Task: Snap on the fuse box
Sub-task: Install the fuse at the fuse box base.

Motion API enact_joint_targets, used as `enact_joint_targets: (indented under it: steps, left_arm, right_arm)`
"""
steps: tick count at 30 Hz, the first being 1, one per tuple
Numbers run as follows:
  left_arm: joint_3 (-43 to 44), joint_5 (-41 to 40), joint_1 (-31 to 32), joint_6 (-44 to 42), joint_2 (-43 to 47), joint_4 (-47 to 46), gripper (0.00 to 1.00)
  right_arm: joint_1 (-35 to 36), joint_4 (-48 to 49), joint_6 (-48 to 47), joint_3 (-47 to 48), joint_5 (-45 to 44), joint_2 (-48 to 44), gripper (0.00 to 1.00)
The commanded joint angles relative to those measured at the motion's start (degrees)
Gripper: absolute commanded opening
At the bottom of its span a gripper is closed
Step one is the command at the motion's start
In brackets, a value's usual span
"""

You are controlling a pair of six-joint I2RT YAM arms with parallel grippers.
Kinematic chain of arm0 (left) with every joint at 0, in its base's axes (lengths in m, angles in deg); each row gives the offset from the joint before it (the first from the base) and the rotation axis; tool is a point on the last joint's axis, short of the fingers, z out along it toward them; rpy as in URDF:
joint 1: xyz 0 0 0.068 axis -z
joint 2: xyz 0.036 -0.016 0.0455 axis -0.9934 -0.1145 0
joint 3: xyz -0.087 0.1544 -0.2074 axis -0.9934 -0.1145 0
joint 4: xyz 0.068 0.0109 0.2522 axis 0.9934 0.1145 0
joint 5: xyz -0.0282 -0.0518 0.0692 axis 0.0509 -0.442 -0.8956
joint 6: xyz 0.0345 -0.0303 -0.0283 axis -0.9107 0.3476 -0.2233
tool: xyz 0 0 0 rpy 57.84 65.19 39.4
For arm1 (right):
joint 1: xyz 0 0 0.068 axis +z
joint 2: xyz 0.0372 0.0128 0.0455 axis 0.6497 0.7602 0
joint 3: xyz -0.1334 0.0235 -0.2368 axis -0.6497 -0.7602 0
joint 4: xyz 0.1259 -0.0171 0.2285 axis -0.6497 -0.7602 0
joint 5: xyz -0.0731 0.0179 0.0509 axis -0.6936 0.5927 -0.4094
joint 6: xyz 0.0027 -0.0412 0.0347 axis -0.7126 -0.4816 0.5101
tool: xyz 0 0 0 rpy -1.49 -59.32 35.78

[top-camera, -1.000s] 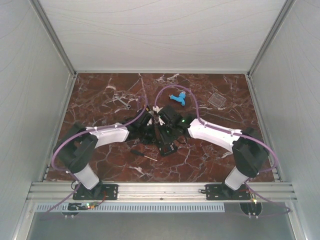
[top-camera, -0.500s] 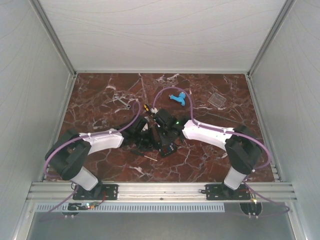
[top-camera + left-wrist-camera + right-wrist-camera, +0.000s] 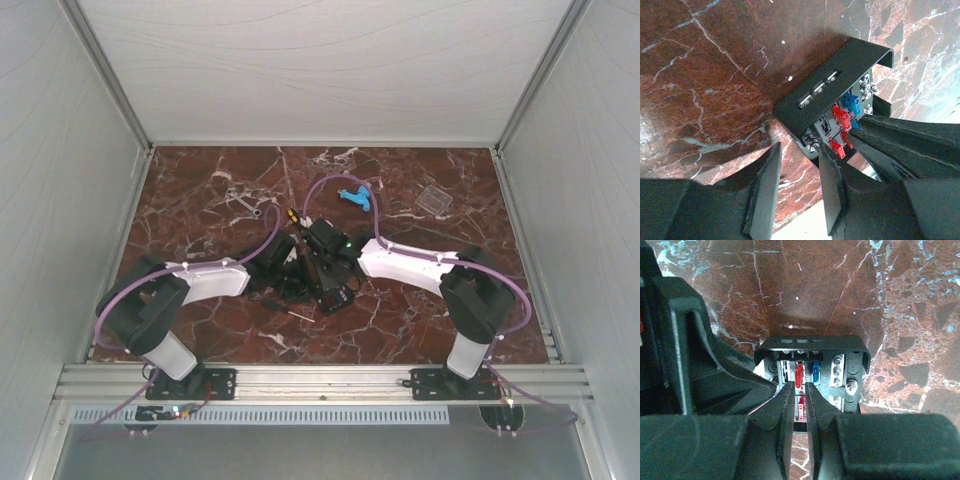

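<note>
"So, nearest first: how do the fingers stand?"

"The left gripper (image 3: 799, 165) is parted. Bare marble table (image 3: 700, 100) shows in the gap, with nothing between the fingers. The right gripper (image 3: 799, 390) shows only a slit, and a red fuse (image 3: 800, 404) is visible in it. Whether it is pinched I cannot tell."

"And the fuse box?"

"The fuse box (image 3: 840, 65) sits on the table just ahead of both sets of tips, its open face toward them. The right gripper's tips reach into it. The left gripper's tips are at its near corner."

"Any lettering?"

"Too small to read. The left wrist view gives three metal slots (image 3: 818, 90) on the side wall and blue fuses (image 3: 852, 102) beside red ones. The right wrist view gives a column of screws (image 3: 850, 375) just right of its tips."

"Farther out?"

"Only the top view shows that. A clear cover (image 3: 435, 198) lies well beyond the right arm, apart from the box. A light-blue piece (image 3: 353, 197) and a wrench (image 3: 245, 203) lie beyond the grippers."
</note>
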Motion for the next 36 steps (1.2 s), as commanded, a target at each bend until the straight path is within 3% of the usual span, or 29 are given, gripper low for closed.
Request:
enact_joint_targets:
  steps: [1, 12, 26, 36]
  left_arm:
    - [0.58, -0.81, -0.07, 0.74, -1.74, -0.56, 0.35]
    - [-0.62, -2.27, -0.05, 0.83, -3.12, 1.71, 0.28]
    - [-2.12, -2.48, -0.07, 0.74, -3.67, 1.8, 0.25]
    - [-3.4, -2.23, -0.18, 0.91, -3.12, 0.78, 0.23]
  right_arm:
    - [0.44, -0.6, -0.7, 1.85, -0.84, 1.27, 0.11]
    - [0.29, -5.57, -0.81, 3.7, -4.53, 3.41, 0.0]
    - [-1.27, -9.8, -1.43, 4.24, -4.43, 9.61, 0.0]
    - [-2.68, -6.65, -2.32, 0.61, -5.55, 13.74, 0.0]
